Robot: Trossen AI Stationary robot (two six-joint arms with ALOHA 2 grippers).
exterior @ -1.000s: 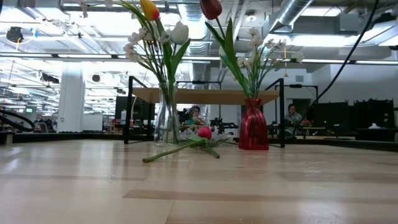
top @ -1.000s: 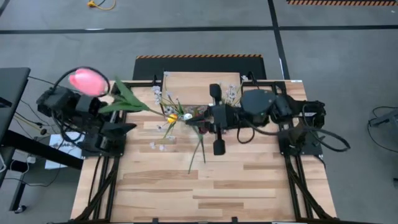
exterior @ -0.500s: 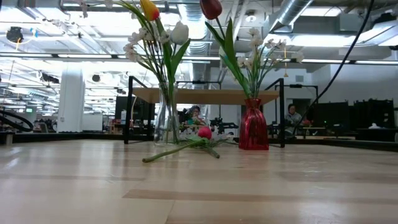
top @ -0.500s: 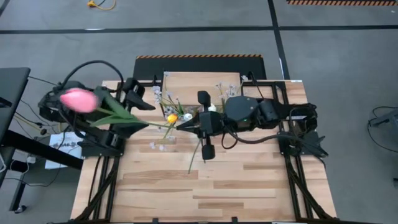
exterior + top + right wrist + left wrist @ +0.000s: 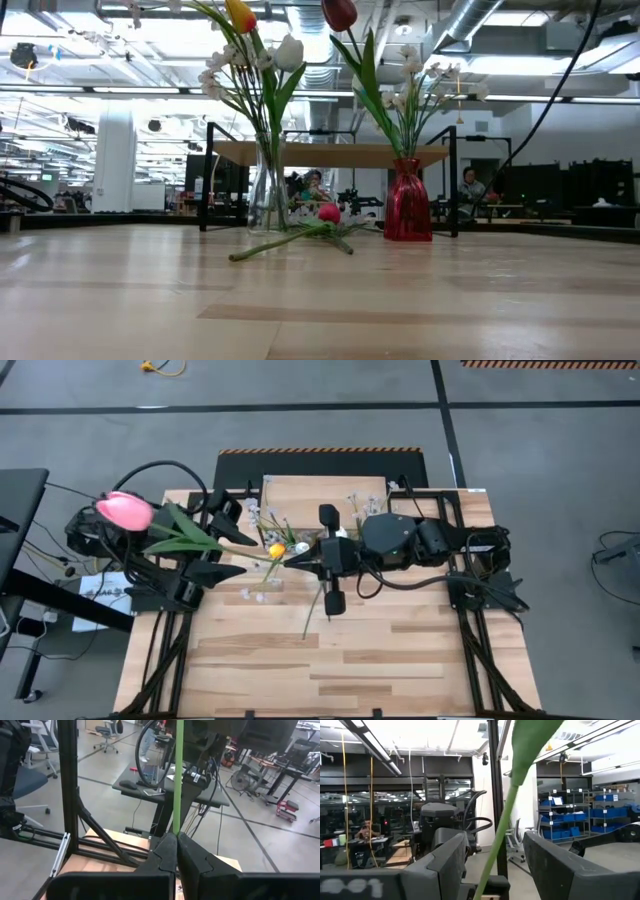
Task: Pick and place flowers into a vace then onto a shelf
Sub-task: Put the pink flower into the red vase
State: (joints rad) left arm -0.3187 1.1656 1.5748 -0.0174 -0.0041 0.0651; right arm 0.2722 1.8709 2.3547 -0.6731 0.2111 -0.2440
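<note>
— Plank-patterned tabletop [image 5: 300, 660], both arms reaching toward the middle, shelf [image 5: 325, 495] at the far edge.
— Right gripper [image 5: 176, 840]?
— Clamped shut on the green stem of the pink tulip [image 5: 125, 510], pinching it near the lower end, above the clear vase [image 5: 267, 190].
— Left gripper [image 5: 492, 865]?
— Half open, stem running between the fingers without contact, bloom out past the table's left edge.
— Elsewhere?
— Red vase [image 5: 407, 200] beside the clear one, both with flowers; another tulip [image 5: 295, 238] lying flat on the table in front.
</note>
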